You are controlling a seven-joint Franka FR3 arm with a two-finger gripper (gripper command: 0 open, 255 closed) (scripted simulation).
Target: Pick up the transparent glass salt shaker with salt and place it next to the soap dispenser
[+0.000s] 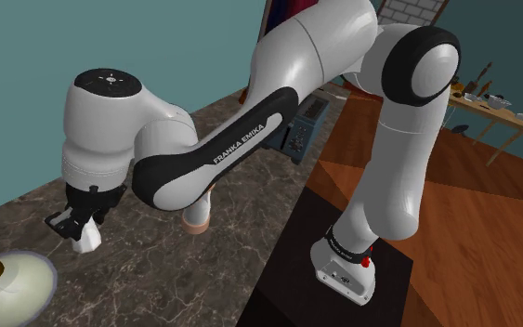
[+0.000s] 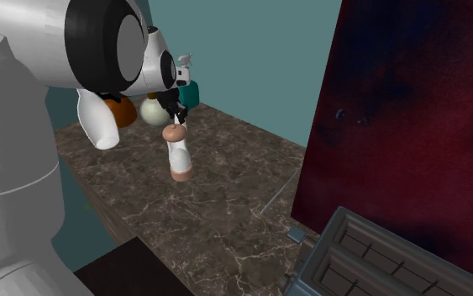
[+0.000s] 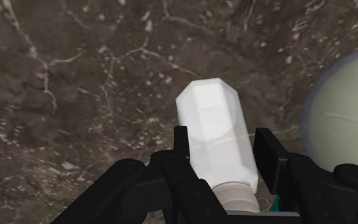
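— Shaker's position?
— White salt shaker (image 3: 212,127) sits at the gripper (image 3: 220,143), down by the dark marble counter (image 3: 75,76), near a pale round vase or jar.
— Pincer?
— Straddles it; clamped or loose, cannot tell.

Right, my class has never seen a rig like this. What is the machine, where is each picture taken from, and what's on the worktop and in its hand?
It is a white robot arm on a stand, ending in a black two-finger gripper. One picture looks down from beside the stand, one from another spot near the arm, and one from a camera on the hand itself. The dark marbled counter carries a pale round vase or jar, what looks like the soap dispenser, white with pinkish ends, and a toaster. The fingers clasp a white salt shaker between them.
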